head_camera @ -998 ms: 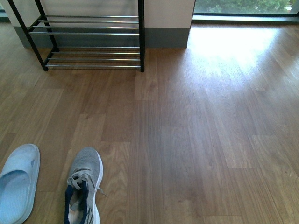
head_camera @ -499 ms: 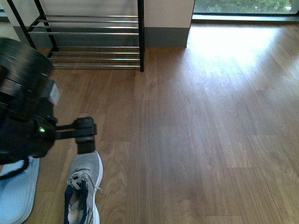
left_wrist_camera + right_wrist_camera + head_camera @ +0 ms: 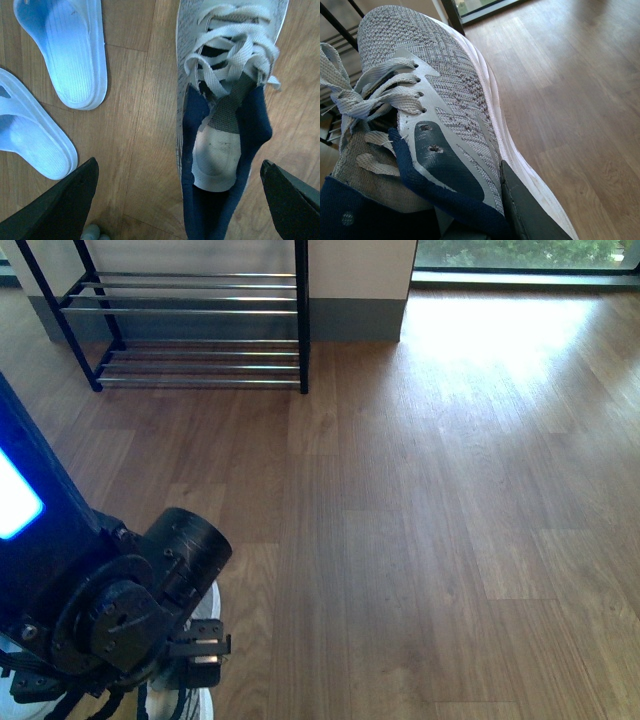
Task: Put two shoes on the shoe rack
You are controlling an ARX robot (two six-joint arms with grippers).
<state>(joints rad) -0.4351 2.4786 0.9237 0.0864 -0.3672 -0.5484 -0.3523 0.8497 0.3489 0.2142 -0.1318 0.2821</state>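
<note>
Your left arm (image 3: 110, 610) folds down low, wrist bent, the left hand (image 3: 179, 164) hanging with fingers (image 3: 65, 200) spread wide, while your right hand (image 3: 485, 220) grips a grey sneaker (image 3: 445, 75), one finger (image 3: 530, 215) against its side.

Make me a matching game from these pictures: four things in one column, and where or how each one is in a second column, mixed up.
Things:
1. shoe rack
2. pale blue slide sandals
3. grey knit sneaker
4. left end effector

Places and states:
A. open, one finger on each side of a shoe
B. on the wood floor, white laces, navy lining
C. by the far wall, no shoes on its visible rods
D. a pair on the floor, beside the laced shoe

Pairs: 1-C, 2-D, 3-B, 4-A.
</note>
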